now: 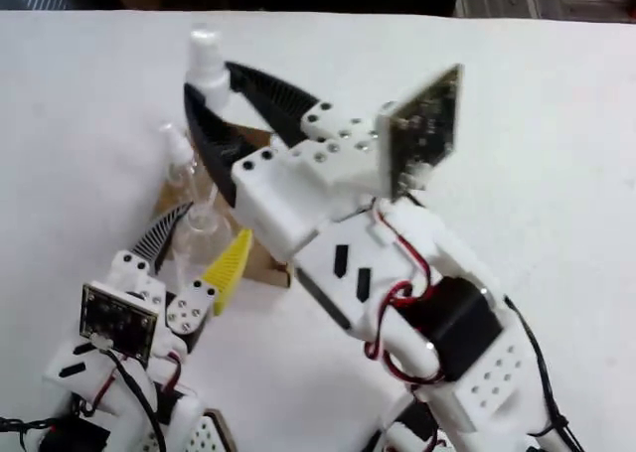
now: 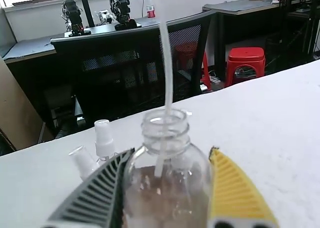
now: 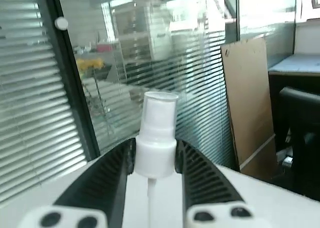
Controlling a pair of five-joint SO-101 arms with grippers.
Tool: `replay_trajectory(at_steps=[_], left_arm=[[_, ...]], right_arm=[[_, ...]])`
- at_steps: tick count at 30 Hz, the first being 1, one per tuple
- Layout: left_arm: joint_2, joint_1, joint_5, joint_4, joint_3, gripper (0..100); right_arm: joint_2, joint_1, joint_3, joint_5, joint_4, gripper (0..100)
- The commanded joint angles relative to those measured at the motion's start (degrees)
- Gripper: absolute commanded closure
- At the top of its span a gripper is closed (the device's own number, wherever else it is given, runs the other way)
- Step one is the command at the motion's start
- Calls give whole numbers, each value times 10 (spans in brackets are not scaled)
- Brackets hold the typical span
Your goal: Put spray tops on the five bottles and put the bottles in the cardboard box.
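Observation:
My right gripper [image 1: 209, 79] [image 3: 156, 145] is shut on a white spray top [image 1: 206, 55] [image 3: 157, 133], held above the table. The top's thin dip tube [image 2: 165, 62] hangs down into the open neck of a clear bottle [image 1: 197, 238] [image 2: 165, 138]. My left gripper [image 1: 211, 228] [image 2: 167, 160], one black finger [image 2: 100, 198] and one yellow finger [image 2: 235, 193], is shut on that upright bottle. Two more clear bottles with spray tops [image 1: 177, 152] [image 2: 102, 138] stand just behind it. Brown cardboard of the box [image 1: 268, 265] shows under the arms.
The white table [image 1: 556, 124] stretches wide to the right and far side. The right arm's body [image 1: 397, 273] lies over the middle of the table. Chairs and a red stool [image 2: 245, 62] stand beyond the table edge.

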Motion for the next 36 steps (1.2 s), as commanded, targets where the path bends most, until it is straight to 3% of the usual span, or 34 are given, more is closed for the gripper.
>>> replay_trajectory(at_steps=[1,21,28,36], left_arm=[[-2,6,-7,-19,-5,976],[-1,2,-7,-42,-5,976],[-1,2,-6,-43,-5,976],[-3,2,-6,-42,-5,976]], right_arm=[[-12,-15,5,-20,4,982],[-7,-46,10,-23,138,971],[-13,-46,3,-23,149,793],[-11,-45,-131,-18,191,759]])
